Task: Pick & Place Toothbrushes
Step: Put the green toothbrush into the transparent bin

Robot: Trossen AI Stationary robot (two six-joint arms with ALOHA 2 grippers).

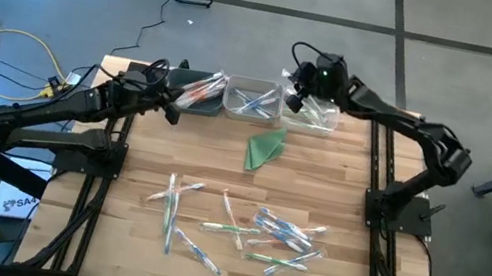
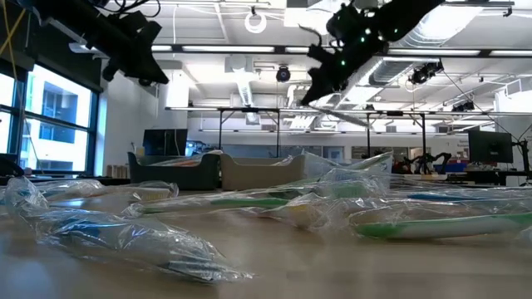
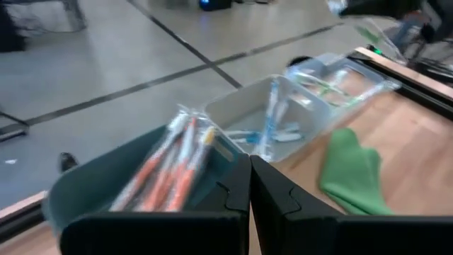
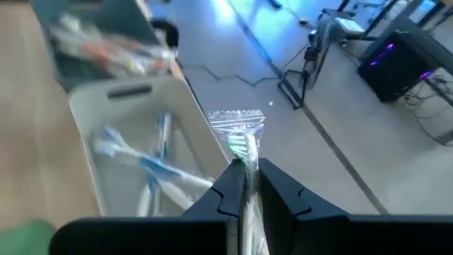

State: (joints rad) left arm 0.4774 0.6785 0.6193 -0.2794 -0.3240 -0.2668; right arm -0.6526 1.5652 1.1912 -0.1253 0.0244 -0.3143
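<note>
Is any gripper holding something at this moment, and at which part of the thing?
The right gripper pinches a wrapped green toothbrush just below its bristle head. The left gripper is shut and holds nothing.

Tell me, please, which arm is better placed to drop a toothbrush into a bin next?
Right: the right gripper holds a wrapped green toothbrush over the far bins. The left gripper is shut and empty.

Only a few printed letters on the white box beside the table can be read in these views.
</note>
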